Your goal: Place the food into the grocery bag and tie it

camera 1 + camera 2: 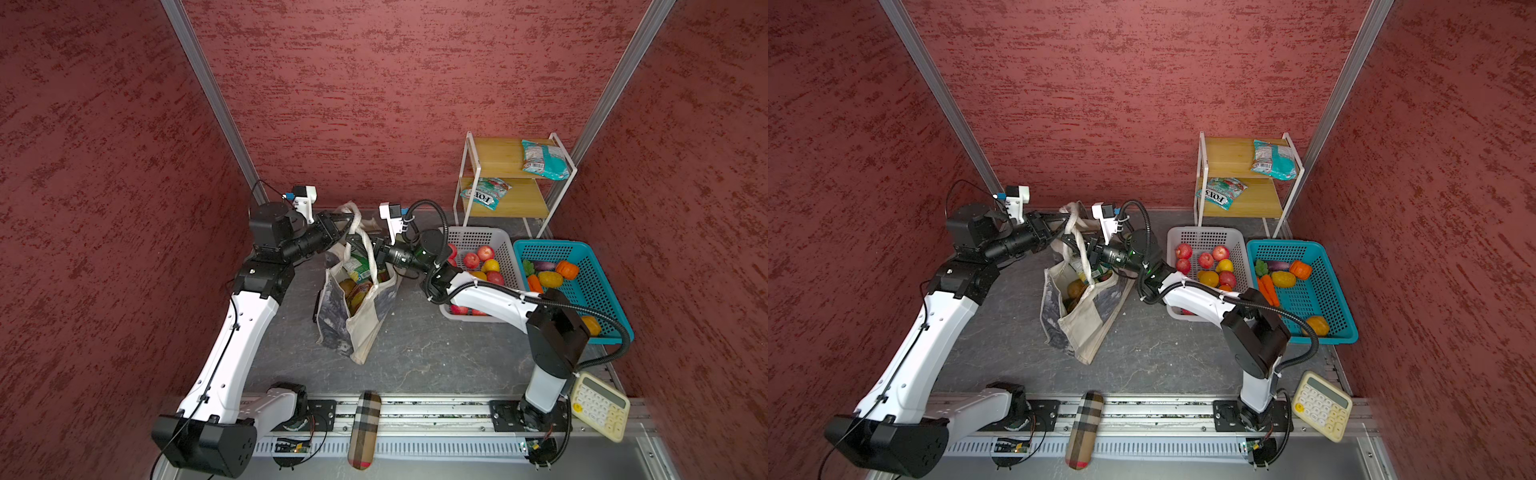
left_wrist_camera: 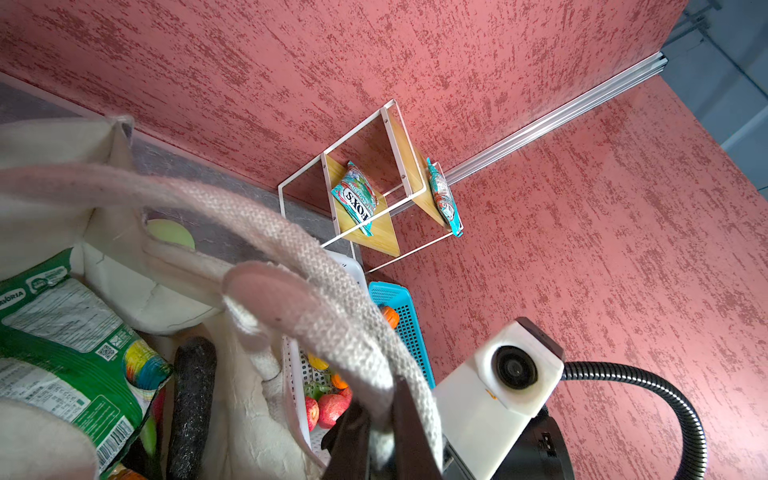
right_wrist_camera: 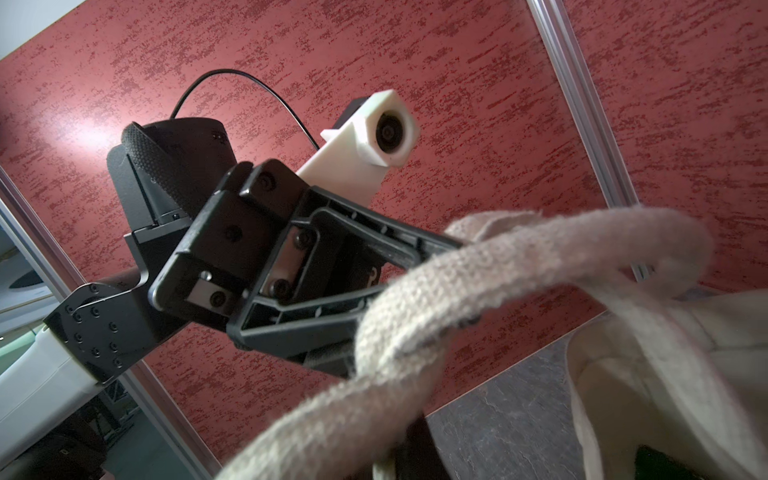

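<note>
While the grocery bag (image 1: 365, 328) is seen in a top view slumped open on the table below the jaws, with food (image 1: 356, 291) already inside it, the left gripper (image 1: 350, 219) and the right gripper (image 1: 356, 243) are found close together above its mouth, both at the strap handles (image 1: 368, 255). The jaw gaps cannot be judged from there. In the left wrist view the right gripper is shown clamped on a strap, with webbing pinched between its black fingers (image 2: 409, 419), and a green snack packet (image 2: 62, 332) is seen down inside the bag beneath them. In the right wrist view the left gripper's jaws are shown brought together on a loop of strap, which is draped across and past the fingertips (image 3: 451, 245).

Trouble is to be expected in the tying. If the straps are pulled too hard, the floppy bag could be tipped and food spilled. If only an edge of webbing is pinched, it could be dragged out of the jaws. With the grippers so near, fingers could be knocked together or snagged in a loop
</note>
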Robot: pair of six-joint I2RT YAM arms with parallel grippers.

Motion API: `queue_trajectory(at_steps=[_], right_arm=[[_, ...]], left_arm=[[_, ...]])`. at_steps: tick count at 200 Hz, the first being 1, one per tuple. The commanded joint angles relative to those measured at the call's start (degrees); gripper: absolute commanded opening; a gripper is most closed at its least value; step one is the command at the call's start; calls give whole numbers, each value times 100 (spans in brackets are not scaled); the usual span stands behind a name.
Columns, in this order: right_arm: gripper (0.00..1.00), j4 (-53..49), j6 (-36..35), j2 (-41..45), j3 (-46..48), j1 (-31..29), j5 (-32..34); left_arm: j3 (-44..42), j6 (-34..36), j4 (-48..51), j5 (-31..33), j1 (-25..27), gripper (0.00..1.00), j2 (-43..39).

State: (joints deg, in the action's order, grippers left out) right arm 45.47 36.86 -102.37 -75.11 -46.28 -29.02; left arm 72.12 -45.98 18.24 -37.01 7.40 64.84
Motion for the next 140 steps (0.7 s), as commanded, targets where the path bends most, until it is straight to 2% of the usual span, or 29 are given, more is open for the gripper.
queue_trajectory(at_steps=[1, 49, 85, 140], right_arm=[[0, -535, -227, 263, 277, 14, 295], [0, -1540, -780, 562, 534, 14, 581], [0, -2274, -1162, 706, 533, 14, 1034], [0, -2293, -1298, 987, 603, 14, 1708]], left_arm=[[341, -60, -329, -292, -126, 0, -33], [264, -235, -482, -573, -547, 0, -109], [81, -333, -567, -762, -761, 0, -232], [-407, -248, -371, -1083, -1126, 0, -492]])
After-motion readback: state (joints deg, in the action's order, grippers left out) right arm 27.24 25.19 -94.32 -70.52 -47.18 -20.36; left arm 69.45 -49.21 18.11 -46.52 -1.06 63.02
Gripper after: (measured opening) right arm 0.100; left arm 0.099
